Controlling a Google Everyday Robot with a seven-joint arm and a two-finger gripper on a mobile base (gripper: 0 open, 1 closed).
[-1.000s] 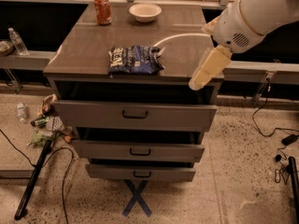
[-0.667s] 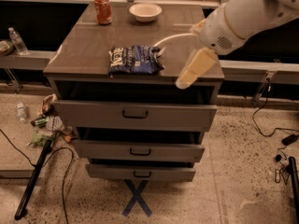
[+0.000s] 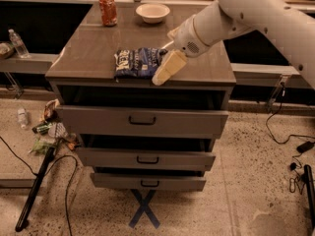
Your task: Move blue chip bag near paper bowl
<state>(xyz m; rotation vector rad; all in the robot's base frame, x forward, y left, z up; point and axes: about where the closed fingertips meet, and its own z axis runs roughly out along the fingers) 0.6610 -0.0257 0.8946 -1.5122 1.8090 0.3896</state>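
— Where do we find the gripper (image 3: 160, 77)?
— Tip down at the 3 o'clock end of the blue chip bag (image 3: 135, 63), overlapping its edge. It is open; whether it is touching the bag, we cannot tell.
— And the bag?
— Flat near the front of the surface (image 3: 86, 55), long axis running from 9 to 3 o'clock, paler end at 9. We see the paper bowl (image 3: 152, 13) well apart at 12 o'clock.

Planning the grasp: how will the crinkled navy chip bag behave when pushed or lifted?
The crinkled navy-blue chip bag looks floppy and light, probably crumpling when squeezed. Lying flat, it shouldn't roll. The tool is at its right end.
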